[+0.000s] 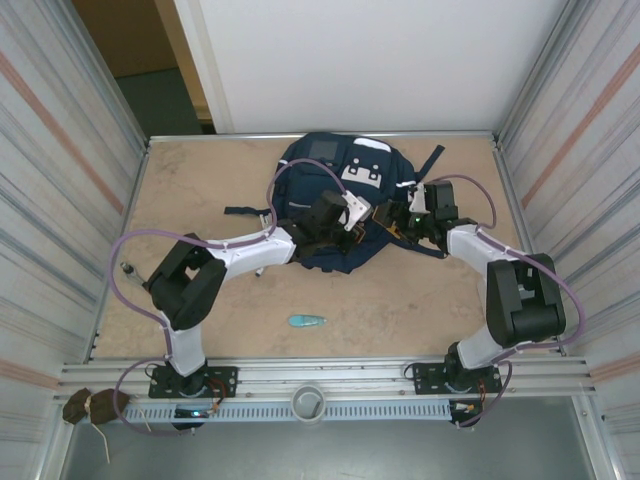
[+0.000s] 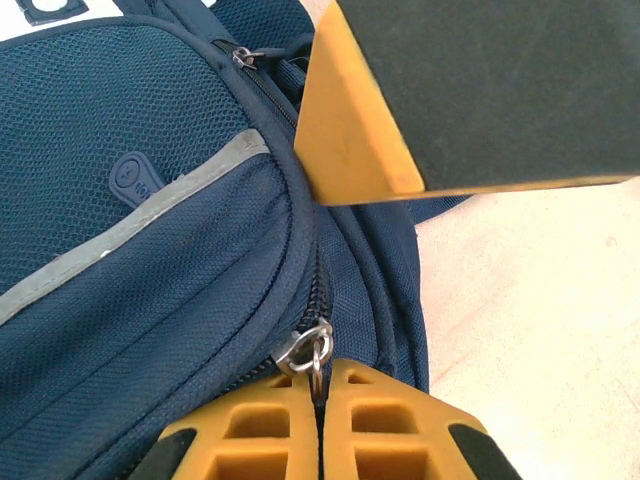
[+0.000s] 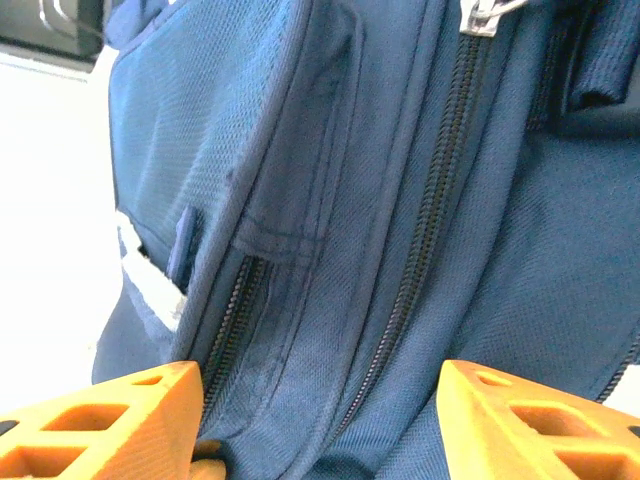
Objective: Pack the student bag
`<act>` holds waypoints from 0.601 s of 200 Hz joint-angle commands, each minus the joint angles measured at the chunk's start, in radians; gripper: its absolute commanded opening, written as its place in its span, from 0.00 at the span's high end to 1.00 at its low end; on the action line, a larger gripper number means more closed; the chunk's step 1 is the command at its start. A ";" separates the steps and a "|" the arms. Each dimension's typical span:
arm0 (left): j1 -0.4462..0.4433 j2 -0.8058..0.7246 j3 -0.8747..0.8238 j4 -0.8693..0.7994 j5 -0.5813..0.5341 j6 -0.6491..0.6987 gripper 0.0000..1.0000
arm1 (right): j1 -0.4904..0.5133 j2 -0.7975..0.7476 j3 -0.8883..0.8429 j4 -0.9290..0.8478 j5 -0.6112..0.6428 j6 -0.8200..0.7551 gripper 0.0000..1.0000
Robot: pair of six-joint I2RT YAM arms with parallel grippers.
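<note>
**Left tool** (image 2: 320,430), lower centre of the left wrist view. Its two yellow fingers (image 2: 250,440) are pressed together, pinching the small silver metal zipper pull (image 2: 314,352) at the point where the dark zipper track (image 2: 322,285) curves round a pocket edge.

**Right tool** (image 3: 320,430), along the lower edge of the right wrist view. Its fingers are spread wide, one at lower left and one at lower right, with a fold of navy fabric between them. Whether either finger touches the cloth cannot be told.

**The student bag** (image 1: 325,165). This large navy blue fabric backpack, with a pale stripe and white label patches, lies in the upper centre of the top view on the beige surface (image 1: 200,190). Both tools meet at its lower part. A small teal oblong object (image 1: 307,321) lies well apart, at lower centre.

**Step in hand (a judgement).** A compartment is being opened, and the zipper at the pull reads as closed.

**Next move.** It calls for drawing the zipper pull along the zipper track while the right tool closes on the fabric to keep the student bag from sliding. A loose pinch could slip off the ring.
</note>
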 commanded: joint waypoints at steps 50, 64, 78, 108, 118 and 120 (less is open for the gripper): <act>-0.018 0.002 -0.006 0.051 0.023 0.032 1.00 | 0.061 -0.038 0.024 0.056 0.108 0.052 0.47; -0.018 0.001 -0.008 0.050 0.021 0.033 1.00 | 0.066 -0.017 0.032 0.060 0.110 0.055 0.48; -0.020 0.001 -0.009 0.050 0.021 0.035 1.00 | 0.070 0.017 0.048 0.071 0.097 0.059 0.49; -0.020 0.001 -0.009 0.030 -0.018 0.059 1.00 | 0.062 0.053 0.077 0.080 0.065 0.033 0.80; -0.018 -0.009 -0.009 0.010 -0.059 0.075 1.00 | 0.044 0.043 0.077 0.054 0.073 0.008 0.90; -0.018 -0.012 -0.009 0.004 -0.067 0.078 1.00 | 0.040 0.039 0.077 0.047 0.074 0.002 0.92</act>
